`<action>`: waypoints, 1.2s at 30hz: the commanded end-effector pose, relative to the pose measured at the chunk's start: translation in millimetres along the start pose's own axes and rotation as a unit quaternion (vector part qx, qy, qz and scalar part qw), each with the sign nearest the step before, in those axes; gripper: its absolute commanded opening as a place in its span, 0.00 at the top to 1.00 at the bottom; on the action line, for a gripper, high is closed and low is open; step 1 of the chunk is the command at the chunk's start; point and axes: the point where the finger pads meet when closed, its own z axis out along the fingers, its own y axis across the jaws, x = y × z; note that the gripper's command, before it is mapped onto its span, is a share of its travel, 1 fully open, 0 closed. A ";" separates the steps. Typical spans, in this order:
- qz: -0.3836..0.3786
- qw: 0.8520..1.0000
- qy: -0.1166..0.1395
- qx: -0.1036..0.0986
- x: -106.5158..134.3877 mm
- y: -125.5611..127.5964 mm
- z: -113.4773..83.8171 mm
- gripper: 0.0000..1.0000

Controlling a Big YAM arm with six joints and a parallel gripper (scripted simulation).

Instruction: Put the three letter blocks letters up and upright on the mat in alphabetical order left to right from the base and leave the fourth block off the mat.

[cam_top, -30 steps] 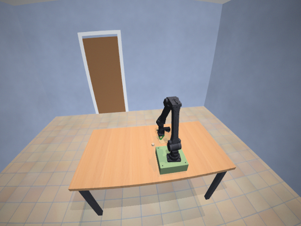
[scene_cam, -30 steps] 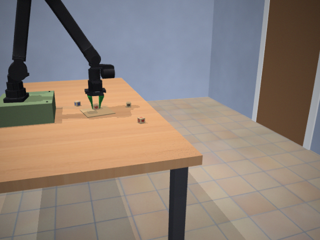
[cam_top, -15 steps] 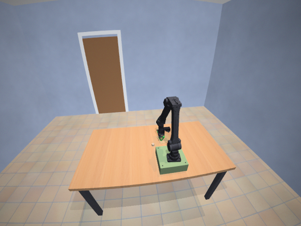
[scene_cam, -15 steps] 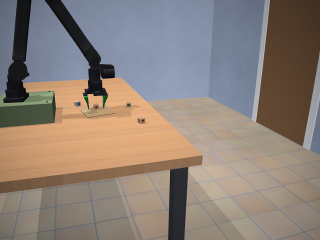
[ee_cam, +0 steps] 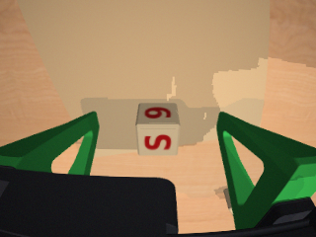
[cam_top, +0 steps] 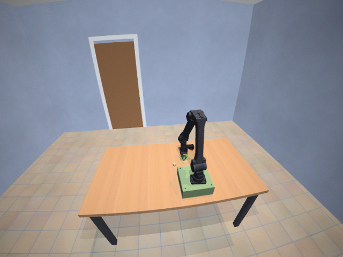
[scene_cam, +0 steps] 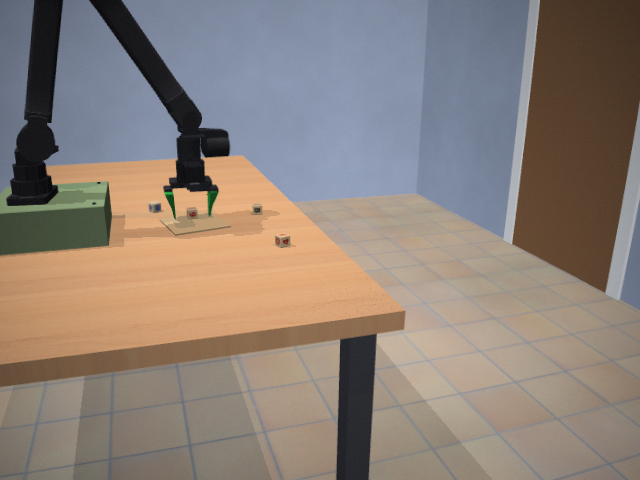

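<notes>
My gripper [scene_cam: 191,215] [ee_cam: 157,118] [cam_top: 183,156] is open, with its green fingers wide on either side of a small pale block [scene_cam: 192,211] [ee_cam: 158,129]. This block stands flat on the tan mat [scene_cam: 206,225] [ee_cam: 132,39], apart from both fingers. In the wrist view it shows a red S on one face and a red 6 or 9 on the face beside it. Three more blocks lie off the mat on the table: one with a blue mark [scene_cam: 154,206] [cam_top: 174,164], one with a dark mark [scene_cam: 256,208], and one with a red mark [scene_cam: 282,240].
The arm's green base [scene_cam: 56,217] [cam_top: 193,188] stands on the wooden table [scene_cam: 206,289] close to the mat. The table's edge runs near the block with the red mark. A door is in the far wall.
</notes>
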 end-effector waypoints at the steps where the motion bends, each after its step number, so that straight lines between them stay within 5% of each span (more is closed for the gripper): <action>1: 0.001 0.999 0.001 -0.033 -2.1 29.8 -11.3 0.10; 36: 0.001 0.999 0.001 -0.034 -1.3 28.5 -56.7 0.10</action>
